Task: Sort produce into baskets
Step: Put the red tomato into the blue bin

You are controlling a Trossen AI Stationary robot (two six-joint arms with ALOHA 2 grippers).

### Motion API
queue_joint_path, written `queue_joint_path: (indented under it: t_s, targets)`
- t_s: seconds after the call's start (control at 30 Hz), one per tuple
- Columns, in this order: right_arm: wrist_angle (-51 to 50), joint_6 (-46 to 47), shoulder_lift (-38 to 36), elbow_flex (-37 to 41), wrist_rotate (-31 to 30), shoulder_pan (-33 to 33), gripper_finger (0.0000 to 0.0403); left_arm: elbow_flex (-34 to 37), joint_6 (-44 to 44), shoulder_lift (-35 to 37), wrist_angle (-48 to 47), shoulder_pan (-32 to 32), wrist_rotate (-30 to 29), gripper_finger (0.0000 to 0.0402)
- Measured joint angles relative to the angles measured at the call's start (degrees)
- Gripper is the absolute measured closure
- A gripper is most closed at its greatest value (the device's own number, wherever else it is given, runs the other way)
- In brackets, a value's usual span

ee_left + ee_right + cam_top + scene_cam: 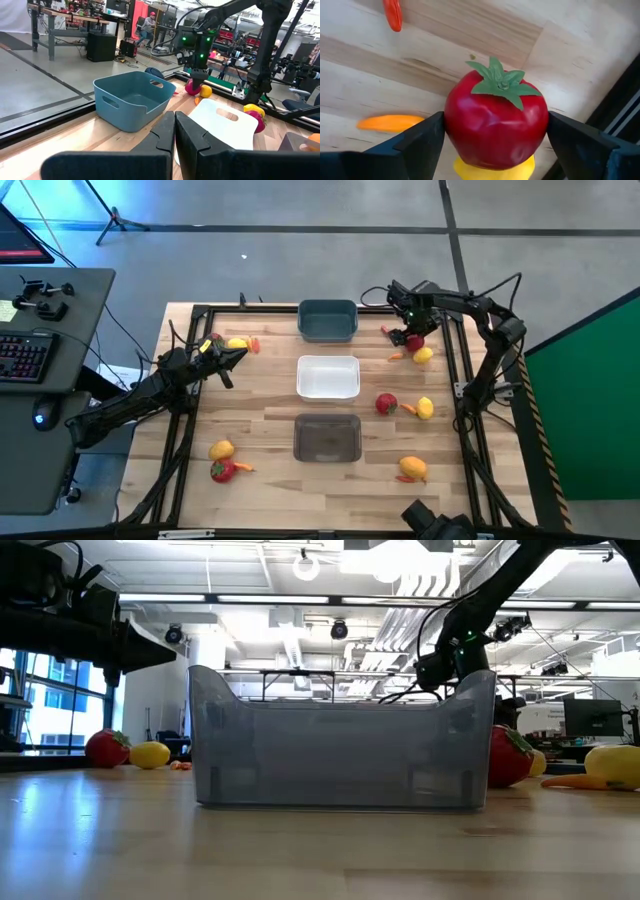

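My right gripper (412, 338) is at the table's far right, closing on a red strawberry-like fruit (496, 125) with a green leafy cap. A lemon (423, 355) and a small carrot (396, 357) lie right beside it. My left gripper (238, 357) is shut and empty above the far left of the table, pointing toward the baskets. The blue-grey basket (327, 320), the white basket (328, 377) and the translucent grey basket (327, 438) stand in a row down the table's middle. My right gripper is closing on the red fruit between its two fingers, one finger (420, 142) on each of two opposite sides (451, 125) at the fruit's widest part. The fingers come from above, pointing down. The green cap (500, 82) faces up. I cannot tell whether the fruit is clear of the table.
Loose produce lies on the wood: a red fruit (215, 340) and a lemon (237, 342) at far left, a lemon (221, 449) and a red fruit (222, 471) at near left, a red fruit (386, 403) and a lemon (425, 408) at right, and a lemon (413, 468) at near right.
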State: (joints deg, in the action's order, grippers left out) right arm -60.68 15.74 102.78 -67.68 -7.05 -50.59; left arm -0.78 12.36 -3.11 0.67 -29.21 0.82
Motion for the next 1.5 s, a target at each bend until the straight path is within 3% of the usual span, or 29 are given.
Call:
queue_joint_path:
  t_s: [0.43, 0.87, 1.2, 1.5]
  targets:
    - [-0.7, -4.1, 0.1, -0.4, 1.7, -0.2, 0.0163, 0.0, 0.0, 0.0, 0.0, 0.0, 0.0, 0.0401]
    - [-2.7, -2.6, 0.3, -5.5, 5.7, 0.4, 0.0171, 0.0, 0.0, 0.0, 0.0, 0.0, 0.0, 0.0401]
    - [-7.0, 0.9, 0.2, -20.4, 7.6, 6.2, 0.0172, 0.0, 0.0, 0.0, 0.0, 0.0, 0.0, 0.0401]
    - [0.3, 13.8, 0.1, -32.2, 7.5, 16.0, 0.0173, 0.0, 0.0, 0.0, 0.0, 0.0, 0.0, 0.0401]
